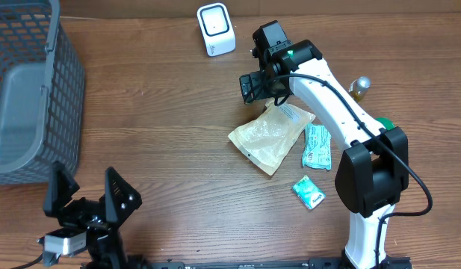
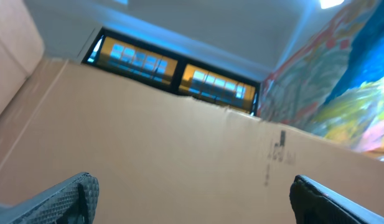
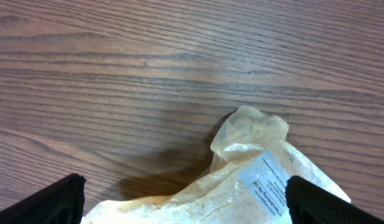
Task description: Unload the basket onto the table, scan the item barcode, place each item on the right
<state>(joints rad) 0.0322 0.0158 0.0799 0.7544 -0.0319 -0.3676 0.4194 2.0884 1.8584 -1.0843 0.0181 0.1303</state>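
Observation:
A crumpled tan plastic bag (image 1: 271,134) with a white printed label (image 3: 266,182) lies flat on the wooden table, right of centre. My right gripper (image 3: 187,202) hovers over the bag's far end, open, with one black fingertip on each side of the bag (image 3: 241,186) and nothing pinched. In the overhead view the right gripper (image 1: 260,90) sits just above the bag's top corner. A white scanner (image 1: 215,28) stands at the back of the table. My left gripper (image 1: 84,198) is raised at the near left, open and empty, far from the bag.
A grey mesh basket (image 1: 36,97) fills the left edge. Two teal packets (image 1: 317,146) (image 1: 309,192) lie right of the bag. A bottle (image 1: 359,86) and a green object (image 1: 385,122) sit behind the right arm. The left wrist view shows a cardboard wall (image 2: 179,137).

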